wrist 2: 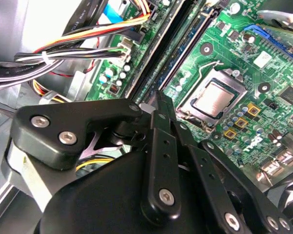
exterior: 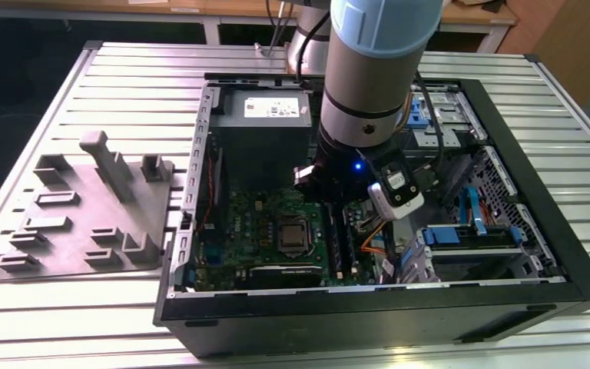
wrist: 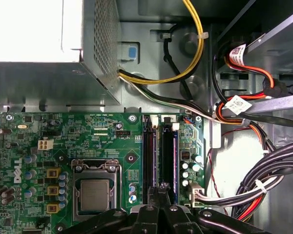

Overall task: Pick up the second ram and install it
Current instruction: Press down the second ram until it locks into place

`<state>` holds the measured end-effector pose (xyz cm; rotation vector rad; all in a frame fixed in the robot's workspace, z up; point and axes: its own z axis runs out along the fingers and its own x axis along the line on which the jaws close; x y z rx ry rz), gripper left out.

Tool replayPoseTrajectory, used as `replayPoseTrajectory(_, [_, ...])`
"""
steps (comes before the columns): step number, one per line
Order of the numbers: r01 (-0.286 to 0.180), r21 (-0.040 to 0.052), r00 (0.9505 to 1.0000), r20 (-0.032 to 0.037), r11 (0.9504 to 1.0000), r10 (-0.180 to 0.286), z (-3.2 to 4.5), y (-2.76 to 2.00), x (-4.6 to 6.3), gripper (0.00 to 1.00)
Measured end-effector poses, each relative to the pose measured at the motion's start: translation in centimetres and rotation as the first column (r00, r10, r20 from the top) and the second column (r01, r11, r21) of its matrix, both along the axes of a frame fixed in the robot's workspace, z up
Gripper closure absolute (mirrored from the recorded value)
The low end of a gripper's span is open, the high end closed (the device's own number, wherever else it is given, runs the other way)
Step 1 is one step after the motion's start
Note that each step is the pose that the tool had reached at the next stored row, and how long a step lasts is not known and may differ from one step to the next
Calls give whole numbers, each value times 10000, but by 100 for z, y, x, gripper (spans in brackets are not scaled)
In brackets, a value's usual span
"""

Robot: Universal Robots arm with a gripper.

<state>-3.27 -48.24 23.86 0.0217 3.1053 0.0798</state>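
**Ana:** Black linkage of the gripper (wrist 2: 158, 105) crowds the second wrist view, fingers drawn together to a narrow tip right over the memory slots (wrist 2: 178, 53). Is it holding anything?

**Ben:** I cannot make out a stick between them. In the first wrist view the fingertips (wrist: 158, 192) meet just above the slots (wrist: 158, 156), pressed close. Whether a thin board edge sits between them, I cannot tell.

**Ana:** So where is the second ram?

**Ben:** My judgement: it is likely already down in a slot. The slots look dark and filled along their length, but I would not swear which holds what.

**Ana:** Why is the arm so upright in the exterior view?

**Ben:** The gripper (exterior: 341, 201) has to drop straight into the open computer case (exterior: 541, 192), between the grey power-supply box (exterior: 264, 108) and the drive bays. A stick seats only when pushed squarely along the slot, so a vertical approach makes sense.

**Ana:** And the grey holder (exterior: 85, 207) on the table (exterior: 49, 323)?

**Ben:** It stands beside the case, on the exterior view's left, with upright posts and pockets, likely for parts waiting their turn. I see no stick on it.

**Ana:** The cables?

**Ben:** Bundled wires (wrist: 263, 180) lie off to the side of the slots, apart from the fingers.
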Motion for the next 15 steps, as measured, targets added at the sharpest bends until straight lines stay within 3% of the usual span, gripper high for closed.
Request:
replayPoseTrajectory(7, [0, -1, 10000, 0, 10000, 0, 0, 1, 0, 90])
replayPoseTrajectory(11, [-1, 33, 10000, 0, 10000, 1, -3, 23, 0, 90])
replayPoseTrajectory(15, [0, 59, 10000, 0, 10000, 0, -11, 75, 0, 90])
